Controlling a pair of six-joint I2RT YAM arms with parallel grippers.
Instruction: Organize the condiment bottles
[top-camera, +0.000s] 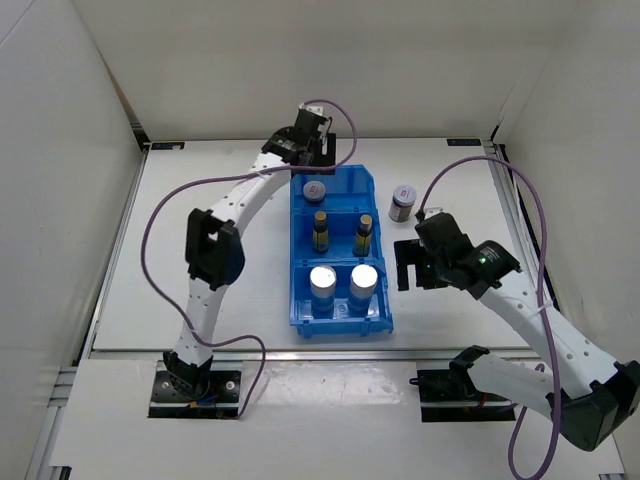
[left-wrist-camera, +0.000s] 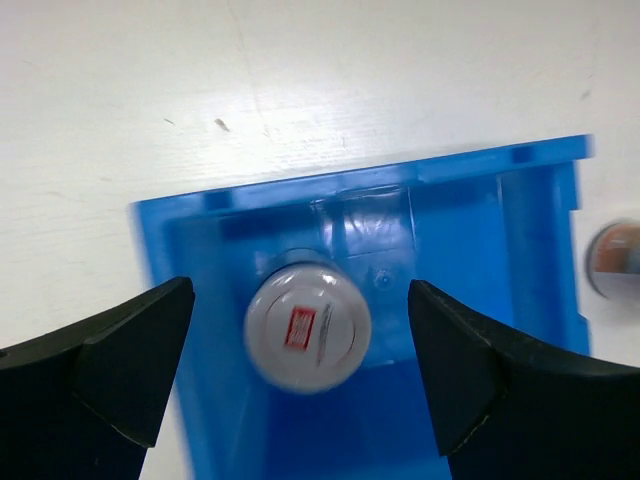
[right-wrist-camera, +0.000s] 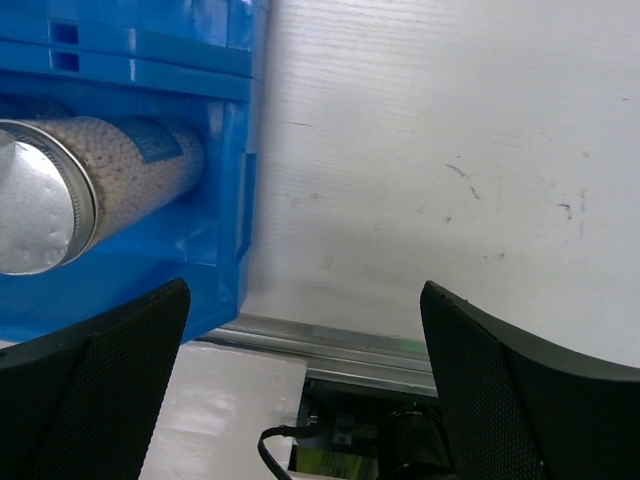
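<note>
Jar in bin: a short jar with a pale lid (left-wrist-camera: 307, 332) stands upright in the far left compartment of the blue bin (top-camera: 378, 310), between the left gripper's spread fingers, touching neither.
Other bottles: two slim dark bottles (top-camera: 321, 231) fill the middle row, two white cylinders with silver tops (top-camera: 323, 281) the near row.
Stray jar: the second short jar (top-camera: 403, 202) stands on the table, just right of the bin's far end.
Left gripper (left-wrist-camera: 300, 375): released, empty, poised above the jar.
Right gripper (top-camera: 414, 268): wide open, holding nothing, beside the bin's right wall.
Step in hand: by my judgement, one jar is just placed; five of six are sorted.
Next move: likely take the stray jar and set it in the vacant far right compartment, clearing the bin wall.
</note>
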